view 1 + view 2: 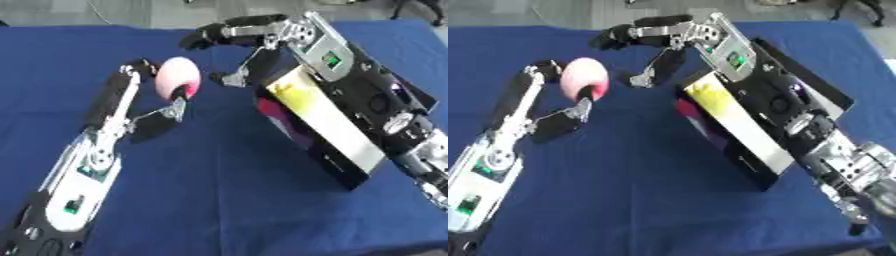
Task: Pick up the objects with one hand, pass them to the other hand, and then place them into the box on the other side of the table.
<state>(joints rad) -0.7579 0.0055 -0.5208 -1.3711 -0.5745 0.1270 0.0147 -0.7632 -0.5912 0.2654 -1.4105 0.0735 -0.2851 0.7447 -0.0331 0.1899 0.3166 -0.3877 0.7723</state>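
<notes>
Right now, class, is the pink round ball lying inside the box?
No, the pink round ball is held by the left hand, beside the box.

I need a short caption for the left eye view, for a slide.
Left hand holds pink ball; open right hand reaches toward it.

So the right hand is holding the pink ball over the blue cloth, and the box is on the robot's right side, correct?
Not quite: the left hand holds the pink ball, as the left eye view shows. The right hand is open and holds nothing. The rest stands: the ball is over the blue cloth, and the box is on the robot's right.
</notes>
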